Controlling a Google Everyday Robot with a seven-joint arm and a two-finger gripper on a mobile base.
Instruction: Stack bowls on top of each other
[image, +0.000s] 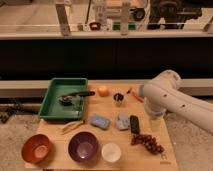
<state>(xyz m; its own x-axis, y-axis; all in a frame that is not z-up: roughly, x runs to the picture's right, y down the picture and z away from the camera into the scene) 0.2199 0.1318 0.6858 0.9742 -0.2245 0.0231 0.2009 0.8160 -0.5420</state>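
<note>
**White arm bent over, jaws wide**

The white arm (177, 102) is arching in from the right, its elbow raised and its forearm pointing down. The gripper (155, 122) is hanging well above the right side of the table (127, 161), jaws standing apart and holding nothing.

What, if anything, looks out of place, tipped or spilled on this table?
Nothing stands out. The orange-brown bowl, purple bowl and white cup sit upright, apart, along the front edge; nothing looks spilled. The gripper hangs at the right side of the table, behind the grapes.
</note>
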